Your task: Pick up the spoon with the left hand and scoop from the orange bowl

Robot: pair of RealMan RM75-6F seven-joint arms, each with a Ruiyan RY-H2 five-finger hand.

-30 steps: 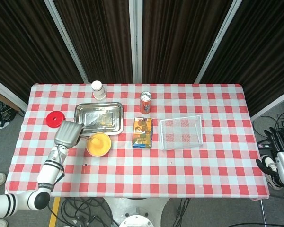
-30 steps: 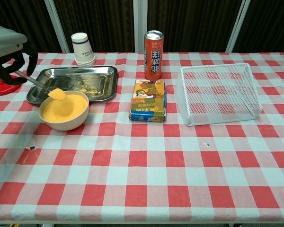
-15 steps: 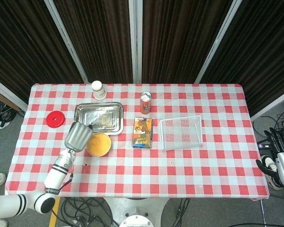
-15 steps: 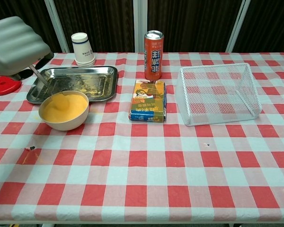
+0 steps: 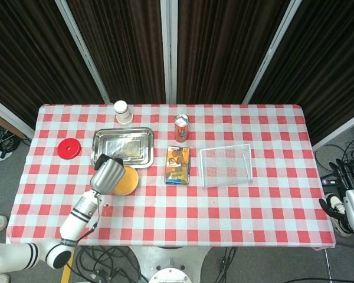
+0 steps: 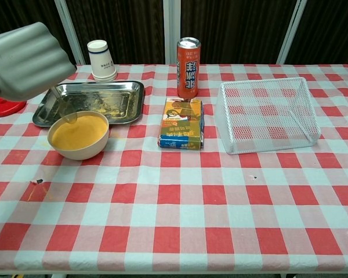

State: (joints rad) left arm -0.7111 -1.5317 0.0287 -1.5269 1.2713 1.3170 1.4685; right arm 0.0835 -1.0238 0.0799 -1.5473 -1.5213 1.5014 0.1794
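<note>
Spillage threatens: grey left hand [image 6: 28, 59] pinches the thin metal spoon [image 6: 62, 104], tip held over the round orange bowl [image 6: 79, 135] just beneath; a tilted lift could drip onto the checked tablecloth [image 6: 180, 197].

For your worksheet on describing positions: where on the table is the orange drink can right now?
In both views the orange drink can stands upright near the table's far edge, about mid-table, just behind the flat yellow-and-blue packet and right of the steel tray.
</note>
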